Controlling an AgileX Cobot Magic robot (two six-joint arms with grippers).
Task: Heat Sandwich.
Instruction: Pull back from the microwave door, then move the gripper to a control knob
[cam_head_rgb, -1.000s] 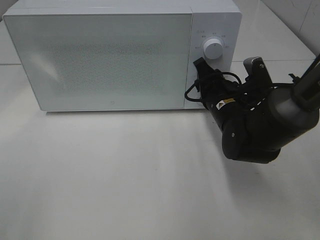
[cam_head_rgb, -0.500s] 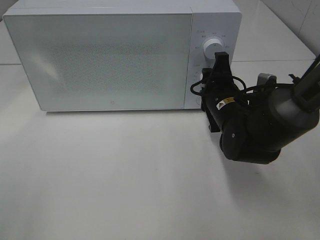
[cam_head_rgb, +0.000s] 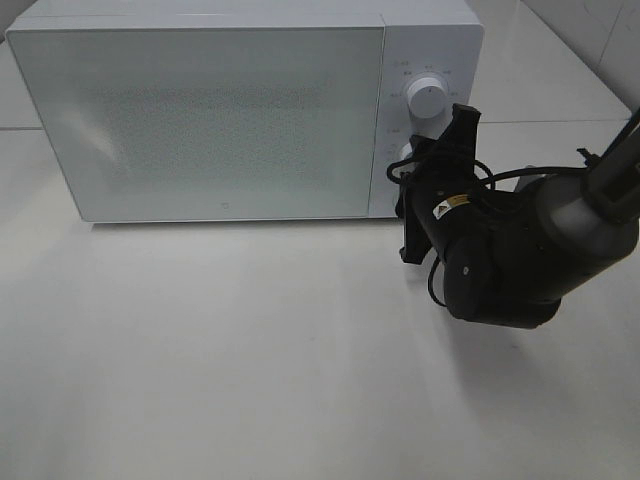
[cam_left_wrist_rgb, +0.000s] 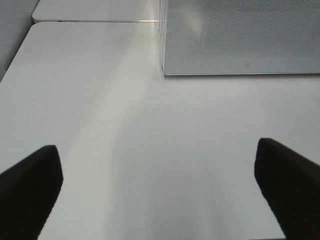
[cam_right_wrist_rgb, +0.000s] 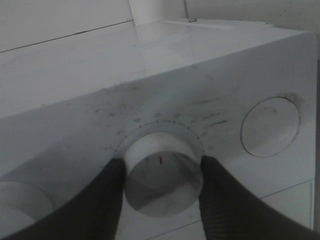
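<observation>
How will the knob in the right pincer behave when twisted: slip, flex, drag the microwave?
Likely slippery: the knob looks like smooth white plastic, and the right pincer bears on it only at two sides. Probably stiff, not fragile: a short, thick cylinder. The microwave looks bulky and sits flat on the table, so it probably won't shift.

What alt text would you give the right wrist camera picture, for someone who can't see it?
The right gripper clamps a white dial on the microwave's control panel, one dark finger on each side. Tick marks ring the dial.
</observation>
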